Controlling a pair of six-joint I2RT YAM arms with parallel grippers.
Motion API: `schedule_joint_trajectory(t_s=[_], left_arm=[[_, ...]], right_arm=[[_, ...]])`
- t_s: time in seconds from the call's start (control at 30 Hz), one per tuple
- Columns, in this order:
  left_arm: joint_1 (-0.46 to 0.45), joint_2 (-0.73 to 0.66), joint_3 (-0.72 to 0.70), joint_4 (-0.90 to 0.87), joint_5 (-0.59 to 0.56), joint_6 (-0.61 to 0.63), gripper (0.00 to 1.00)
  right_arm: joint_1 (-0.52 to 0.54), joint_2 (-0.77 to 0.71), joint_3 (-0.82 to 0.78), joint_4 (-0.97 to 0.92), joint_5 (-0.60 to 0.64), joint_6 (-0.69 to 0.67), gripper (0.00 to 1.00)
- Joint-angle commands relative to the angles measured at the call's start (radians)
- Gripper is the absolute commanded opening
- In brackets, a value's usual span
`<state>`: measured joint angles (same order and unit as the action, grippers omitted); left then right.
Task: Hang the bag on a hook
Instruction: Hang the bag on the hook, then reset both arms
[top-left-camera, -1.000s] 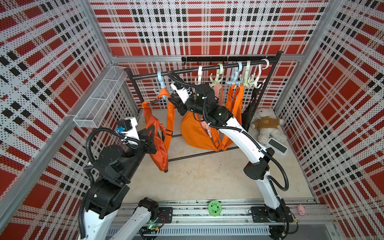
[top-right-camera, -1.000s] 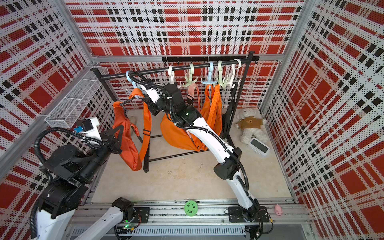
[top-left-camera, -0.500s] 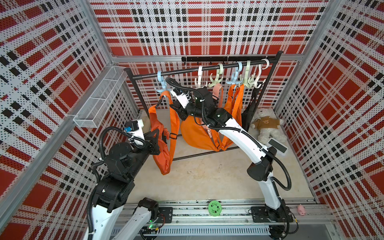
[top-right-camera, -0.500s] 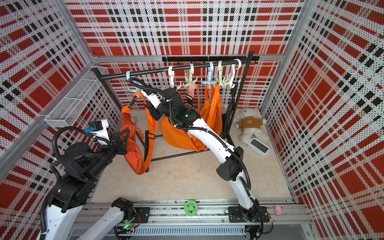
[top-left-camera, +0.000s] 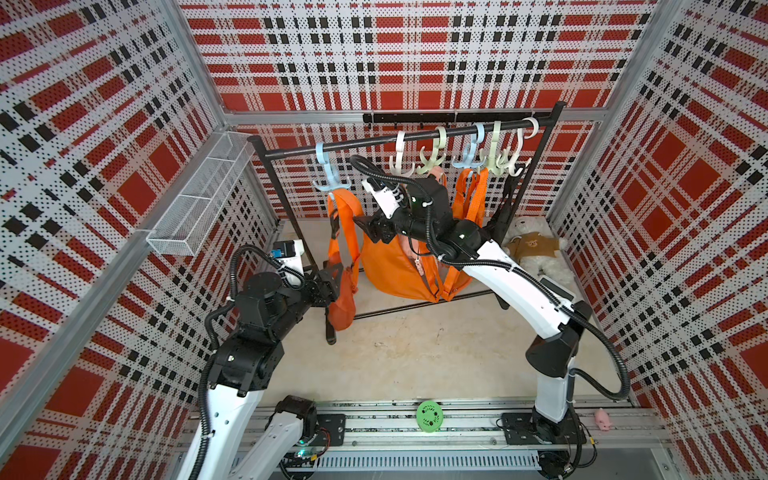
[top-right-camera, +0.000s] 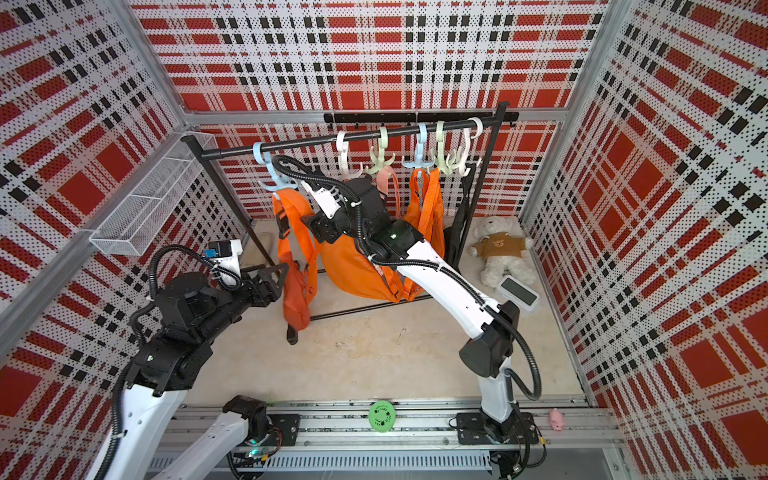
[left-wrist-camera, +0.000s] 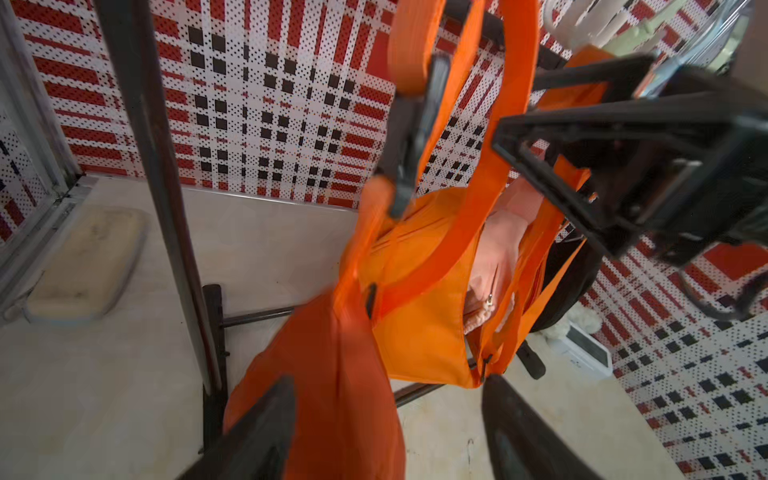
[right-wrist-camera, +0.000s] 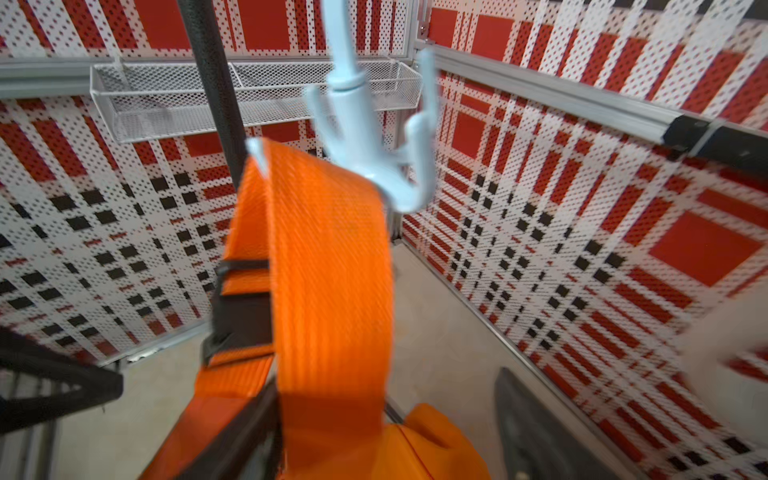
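The left fingers (left-wrist-camera: 519, 428) are spread wide with nothing clamped; the right fingers (right-wrist-camera: 528, 424) are likewise held wide and grip nothing. The left arm (top-left-camera: 266, 307) is stretched nearly level from the front left. The right arm (top-left-camera: 511, 278) is raised from the front right and bent across, its wrist just under the rail (top-left-camera: 374, 143). A beige worktop (top-left-camera: 415, 353) is enclosed by plaid perforated walls (top-left-camera: 685, 208), with a wire basket (top-left-camera: 199, 199) fixed on one. The orange bag (top-left-camera: 343, 299) is hung by its strap (right-wrist-camera: 332, 270) over a prong of the pale blue hook (right-wrist-camera: 361, 137). Its pouch lies between the left fingers, close to one; contact cannot be told. The strap rises between the right fingers, beside one and apart from the other.
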<state>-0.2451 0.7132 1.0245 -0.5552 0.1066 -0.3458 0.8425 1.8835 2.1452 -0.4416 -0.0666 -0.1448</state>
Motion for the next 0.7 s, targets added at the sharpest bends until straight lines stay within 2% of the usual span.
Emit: schedule_joint_trajectory(t_s=[0.0,0.07,0.2,0.4,0.47,0.53,0.6,0.67], left_arm=[[-0.023,-0.030,-0.003,0.026,-0.068,-0.019,0.93],[-0.032,-0.042,-0.007,0.016,-0.120,-0.028,1.00],[-0.035,-0.071,-0.020,0.009,-0.198,-0.040,0.99],[-0.051,-0.118,-0.064,0.023,-0.242,-0.020,1.00],[-0.113,-0.130,-0.087,0.025,-0.308,-0.002,1.00],[-0.201,-0.128,-0.119,0.032,-0.431,0.016,1.00],[-0.339,-0.110,-0.163,0.052,-0.599,0.041,0.99],[-0.514,-0.073,-0.203,0.094,-0.837,0.088,1.00]], right_arm=[[-0.002,-0.089,-0.059,0.045,0.073,-0.030,1.00],[-0.001,-0.134,-0.111,0.037,0.099,-0.035,1.00],[-0.001,-0.246,-0.263,0.054,0.131,-0.036,1.00],[-0.002,-0.440,-0.532,0.096,0.190,-0.007,1.00],[-0.002,-0.509,-0.616,0.104,0.255,-0.005,1.00],[-0.001,-0.583,-0.702,0.104,0.364,0.001,1.00],[-0.001,-0.659,-0.795,0.116,0.490,0.016,1.00],[-0.003,-0.727,-0.889,0.135,0.604,0.026,1.00]])
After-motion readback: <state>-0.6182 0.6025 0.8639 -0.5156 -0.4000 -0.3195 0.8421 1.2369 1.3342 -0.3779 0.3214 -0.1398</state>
